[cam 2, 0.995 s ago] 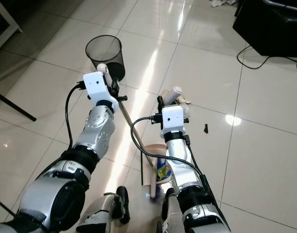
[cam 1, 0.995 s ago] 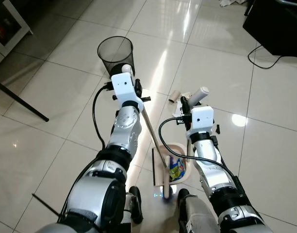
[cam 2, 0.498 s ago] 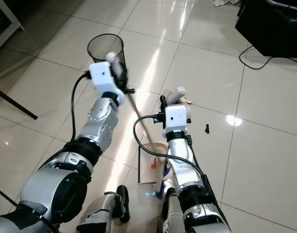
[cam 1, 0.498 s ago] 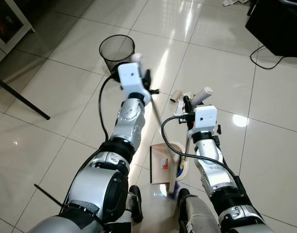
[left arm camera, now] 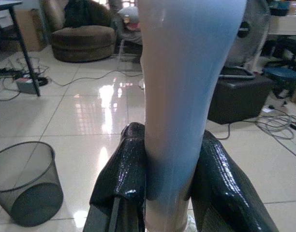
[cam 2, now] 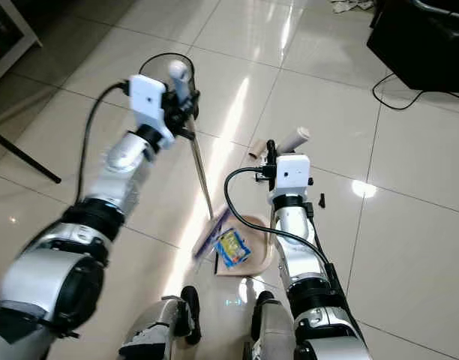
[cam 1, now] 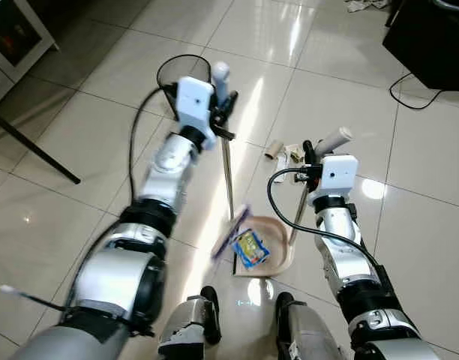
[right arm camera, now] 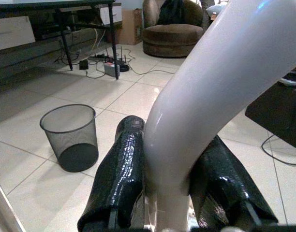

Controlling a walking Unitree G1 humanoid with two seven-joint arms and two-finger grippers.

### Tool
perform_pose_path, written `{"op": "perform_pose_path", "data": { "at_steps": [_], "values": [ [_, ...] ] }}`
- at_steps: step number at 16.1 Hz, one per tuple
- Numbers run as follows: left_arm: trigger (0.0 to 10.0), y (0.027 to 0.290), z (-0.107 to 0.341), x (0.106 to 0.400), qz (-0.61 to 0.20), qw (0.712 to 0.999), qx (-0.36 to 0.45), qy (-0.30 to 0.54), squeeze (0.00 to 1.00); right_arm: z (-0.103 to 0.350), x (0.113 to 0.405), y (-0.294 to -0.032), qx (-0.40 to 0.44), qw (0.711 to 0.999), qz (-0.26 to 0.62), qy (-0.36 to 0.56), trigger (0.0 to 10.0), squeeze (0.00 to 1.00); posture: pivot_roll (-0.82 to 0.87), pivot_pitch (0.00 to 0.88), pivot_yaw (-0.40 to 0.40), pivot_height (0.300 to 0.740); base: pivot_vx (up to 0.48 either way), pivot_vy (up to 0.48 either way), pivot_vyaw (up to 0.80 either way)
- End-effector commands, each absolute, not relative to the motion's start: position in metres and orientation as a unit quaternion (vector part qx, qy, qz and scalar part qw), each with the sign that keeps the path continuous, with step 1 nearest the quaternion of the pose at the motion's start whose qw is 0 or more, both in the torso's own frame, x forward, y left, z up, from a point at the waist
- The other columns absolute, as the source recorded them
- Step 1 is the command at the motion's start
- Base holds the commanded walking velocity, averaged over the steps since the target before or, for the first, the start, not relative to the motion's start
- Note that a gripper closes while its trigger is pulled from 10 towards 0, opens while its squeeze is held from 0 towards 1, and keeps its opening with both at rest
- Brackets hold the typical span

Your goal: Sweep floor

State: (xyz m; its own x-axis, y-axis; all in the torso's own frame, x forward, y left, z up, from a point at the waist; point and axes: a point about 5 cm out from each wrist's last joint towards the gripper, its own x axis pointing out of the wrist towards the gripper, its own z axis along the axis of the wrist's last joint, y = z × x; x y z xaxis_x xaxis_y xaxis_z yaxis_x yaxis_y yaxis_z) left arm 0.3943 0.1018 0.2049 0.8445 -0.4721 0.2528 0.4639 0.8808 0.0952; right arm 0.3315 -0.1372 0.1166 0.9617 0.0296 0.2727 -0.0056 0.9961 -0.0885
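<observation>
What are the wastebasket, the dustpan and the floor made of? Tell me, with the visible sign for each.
Wastebasket: looks like black wire mesh; the floor shows through its wall.
Dustpan: probably moulded plastic, a smooth matte beige; the right claw holds its rounded glossy handle.
Floor: glazed tile, likely ceramic; grout lines and mirror-like glare.

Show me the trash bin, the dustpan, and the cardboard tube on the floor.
Wire trash bin (left arm camera: 23, 191), left wrist view, on its mesh wall.
Dustpan (cam 1: 280, 250), left eye view, on its beige rim.
Cardboard tube (cam 1: 274, 151), left eye view, on its side.
</observation>
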Motion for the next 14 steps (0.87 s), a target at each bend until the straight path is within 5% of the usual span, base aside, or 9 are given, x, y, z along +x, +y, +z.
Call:
{"op": "perform_pose_path", "data": {
  "at_steps": [1,6,9,14],
  "values": [
    [10.0,0.111,0.211,0.395,-0.242,0.959,0.017,-0.148,0.0,0.115,0.332,-0.142,-0.029,0.991,0.001,-0.133,10.0,0.0,0.03,0.19,0.073,0.74,0.0,0.0,0.0],
    [10.0,0.177,0.205,0.395,-0.127,0.974,0.134,-0.134,0.0,0.129,0.331,-0.161,-0.008,0.986,-0.026,-0.163,10.0,0.0,0.02,0.147,0.076,0.74,0.0,0.0,0.0],
    [10.0,0.213,0.193,0.388,-0.064,0.982,0.136,-0.113,0.0,0.148,0.33,-0.172,0.017,0.98,-0.044,-0.194,10.0,0.0,0.03,0.139,0.08,0.74,0.0,0.0,0.0],
    [10.0,0.215,0.162,0.364,-0.064,0.99,0.074,-0.104,0.0,0.214,0.33,-0.189,0.068,0.961,-0.066,-0.26,10.0,0.0,0.02,0.122,0.078,0.74,0.0,0.0,0.0]
  ]
}}
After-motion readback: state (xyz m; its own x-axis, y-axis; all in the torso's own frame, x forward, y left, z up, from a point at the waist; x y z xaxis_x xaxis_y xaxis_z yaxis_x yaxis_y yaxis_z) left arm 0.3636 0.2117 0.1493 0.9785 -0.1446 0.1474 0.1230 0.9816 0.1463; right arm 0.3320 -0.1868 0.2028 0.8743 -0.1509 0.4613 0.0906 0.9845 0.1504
